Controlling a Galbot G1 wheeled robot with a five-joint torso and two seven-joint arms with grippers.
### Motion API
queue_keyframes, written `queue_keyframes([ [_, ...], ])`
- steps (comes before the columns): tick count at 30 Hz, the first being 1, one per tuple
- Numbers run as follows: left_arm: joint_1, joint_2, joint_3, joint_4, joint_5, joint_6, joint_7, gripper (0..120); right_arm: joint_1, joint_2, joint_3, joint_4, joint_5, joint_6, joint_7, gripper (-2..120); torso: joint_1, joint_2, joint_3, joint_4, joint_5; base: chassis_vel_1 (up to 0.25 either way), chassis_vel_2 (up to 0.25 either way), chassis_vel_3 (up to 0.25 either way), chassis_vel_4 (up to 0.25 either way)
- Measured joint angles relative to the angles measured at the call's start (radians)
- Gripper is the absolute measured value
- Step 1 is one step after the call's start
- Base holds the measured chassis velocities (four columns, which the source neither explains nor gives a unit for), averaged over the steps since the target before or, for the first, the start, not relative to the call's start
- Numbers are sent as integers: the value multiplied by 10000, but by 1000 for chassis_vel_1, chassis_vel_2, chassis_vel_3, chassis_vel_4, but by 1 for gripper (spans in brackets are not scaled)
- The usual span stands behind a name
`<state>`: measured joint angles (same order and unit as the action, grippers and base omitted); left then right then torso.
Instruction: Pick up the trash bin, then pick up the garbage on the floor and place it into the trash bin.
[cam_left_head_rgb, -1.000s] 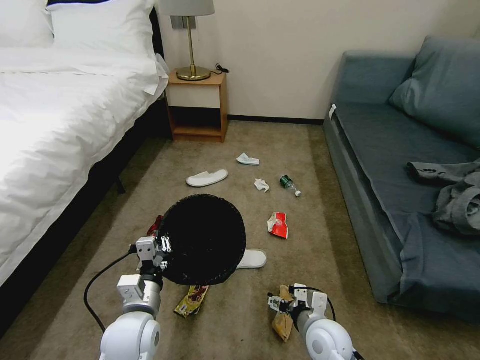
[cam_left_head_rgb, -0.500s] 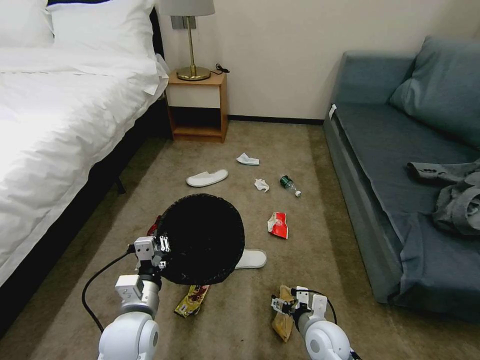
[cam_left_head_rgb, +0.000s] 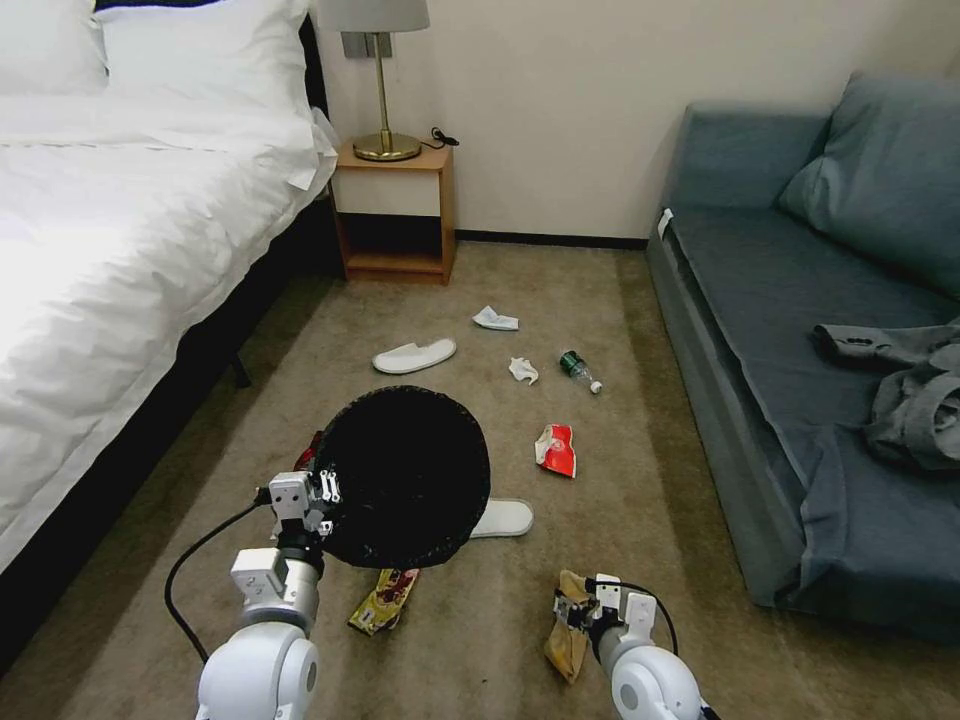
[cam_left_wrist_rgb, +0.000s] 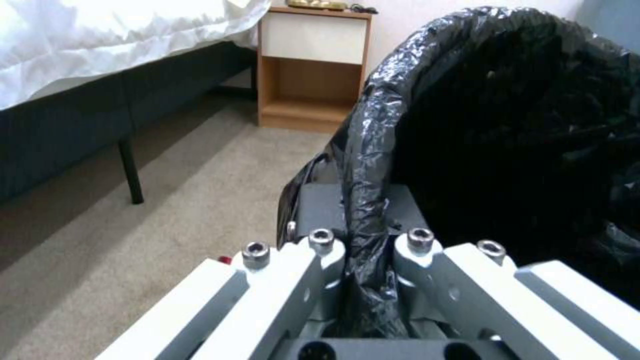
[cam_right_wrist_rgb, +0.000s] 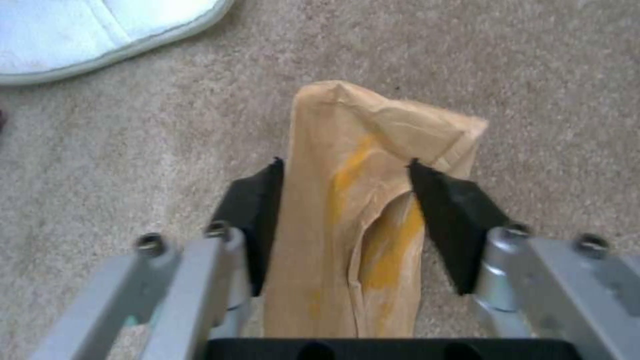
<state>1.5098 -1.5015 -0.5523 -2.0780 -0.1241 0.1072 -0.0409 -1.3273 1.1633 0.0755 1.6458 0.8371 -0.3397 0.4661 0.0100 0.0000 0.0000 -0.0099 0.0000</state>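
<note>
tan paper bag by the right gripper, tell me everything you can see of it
The tan paper bag is a crumpled, flattened brown paper bag with yellow stains down its middle and a creased, folded end. It lies on the beige carpet in front of the robot, near a white slipper. The right gripper is down over it, the black fingers open, one on each side of the bag, right at its edges and not yet squeezing it.

My left arm reaches forward and low, its left gripper clamped tight with the 2 fingers pinched together on a thin rim. My right arm is bent down toward the floor, its right gripper spread, both black pads apart.
</note>
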Motion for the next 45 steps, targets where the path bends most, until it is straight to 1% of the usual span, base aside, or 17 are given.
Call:
queue_keyframes([
  [1,13,11,-1,-51,-12,0,-1,3,-3,-29,7,22,-40,40,-5,42,0,0,0,0,0,0,0,0,0],
  [2,13,11,-1,-51,-12,0,-1,3,-3,-29,7,22,-40,40,-5,42,0,0,0,0,0,0,0,0,0],
  [4,17,16,-2,-79,-15,0,-2,3,-18,-47,16,54,-98,91,-13,33,0,0,0,0,0,0,0,0,0],
  [5,17,16,-2,-79,-15,0,-2,3,-18,-47,16,54,-98,91,-13,33,0,0,0,0,0,0,0,0,0],
  [6,16,16,-2,-92,-17,0,-4,3,-25,-62,23,70,-120,105,-21,28,0,0,0,0,0,0,0,0,0],
  [7,16,16,-2,-92,-17,0,-4,3,-25,-62,23,70,-120,105,-21,28,0,0,0,0,0,0,0,0,0],
  [10,17,14,-1,-119,-23,4,-5,3,-43,-99,70,102,-170,152,-48,11,0,0,0,0,0,0,0,0,0],
  [11,17,14,-1,-119,-23,4,-5,3,-43,-99,70,102,-170,152,-48,11,0,0,0,0,0,0,0,0,0],
  [13,17,13,0,-122,-25,6,-6,3,-58,-125,101,124,-189,174,-62,0,0,0,0,0,0,0,0,0,0],
  [25,17,1,10,-122,-25,7,-12,3,-96,-218,169,150,-352,293,-119,0,0,0,0,0,1,0,0,0,0],
  [31,13,2,16,-121,-25,6,-14,3,-60,-85,288,153,-518,417,-144,0,0,0,0,0,0,0,0,0,0],
  [37,8,1,24,-117,-25,6,-15,3,-45,-116,297,152,-703,505,-155,0,0,0,0,0,0,0,0,0,0],
  [38,4,0,25,-106,-25,5,-15,3,-46,-135,300,233,-1093,631,-161,0,0,0,0,0,2,0,0,0,0],
  [41,3,-1,27,-87,-25,5,-15,3,-47,-171,319,363,-1439,735,-194,0,0,0,0,0,2,0,0,0,0],
  [43,-2,-5,49,38,-25,4,-20,3,-43,-342,410,786,-2410,1063,-397,0,0,0,0,0,1,0,0,0,0],
  [44,-2,-5,49,38,-25,4,-20,3,-43,-342,410,786,-2410,1063,-397,0,0,0,0,0,1,0,0,0,0],
  [45,-6,-8,79,104,-59,15,-26,3,-23,-435,454,972,-2757,1211,-489,0,0,0,0,0,0,0,0,0,0],
])
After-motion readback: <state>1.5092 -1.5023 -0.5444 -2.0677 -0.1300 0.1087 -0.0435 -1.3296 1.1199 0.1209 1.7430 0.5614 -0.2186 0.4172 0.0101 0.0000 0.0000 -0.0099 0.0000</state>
